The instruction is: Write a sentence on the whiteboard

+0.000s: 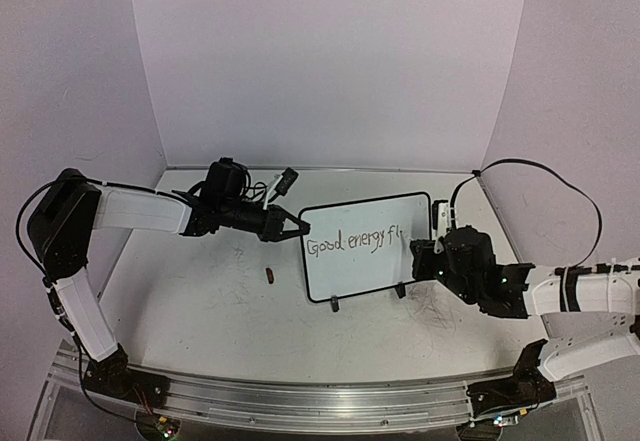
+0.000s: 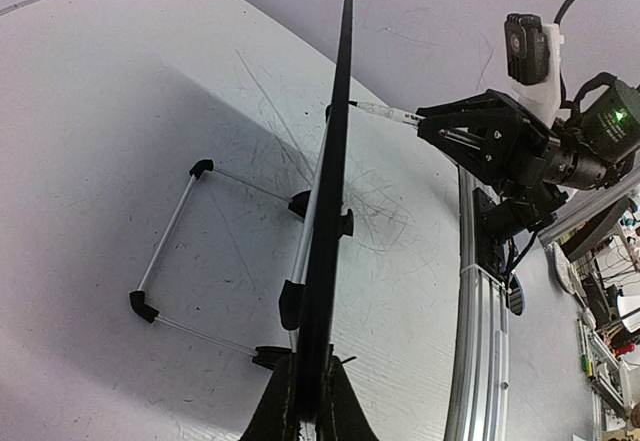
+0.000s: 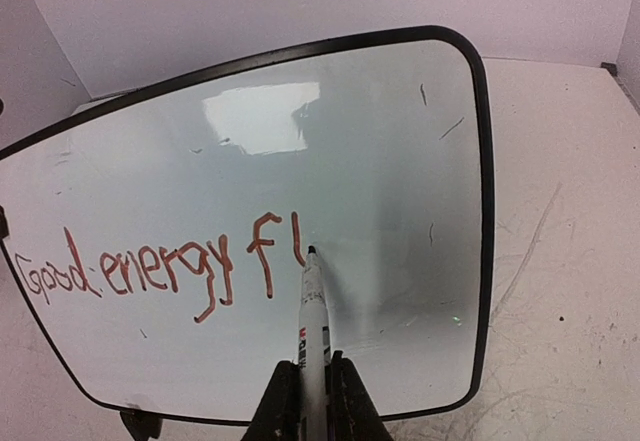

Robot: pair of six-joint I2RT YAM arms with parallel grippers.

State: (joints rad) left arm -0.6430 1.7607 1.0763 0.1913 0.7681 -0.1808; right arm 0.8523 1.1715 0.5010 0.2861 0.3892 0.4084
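The whiteboard (image 1: 365,266) stands upright on its black feet at mid-table, and the left wrist view shows it edge-on (image 2: 335,161). My left gripper (image 1: 298,227) is shut on its left rim, the fingers (image 2: 345,411) pinching the black edge. The sentence (image 3: 150,266) is in reddish-brown and reads "Good energy fl" (image 1: 355,243). My right gripper (image 3: 315,386) is shut on a white marker (image 3: 315,306). The marker's dark tip rests on the board just right of the "l". From above, the right gripper (image 1: 418,256) sits at the board's right side.
A small red marker cap (image 1: 271,275) lies on the table left of the board. The board's wire stand (image 2: 170,241) sticks out behind it. An aluminium rail (image 1: 320,396) runs along the near edge, and grey scribbles (image 1: 435,311) mark the tabletop. White walls close in the back and sides.
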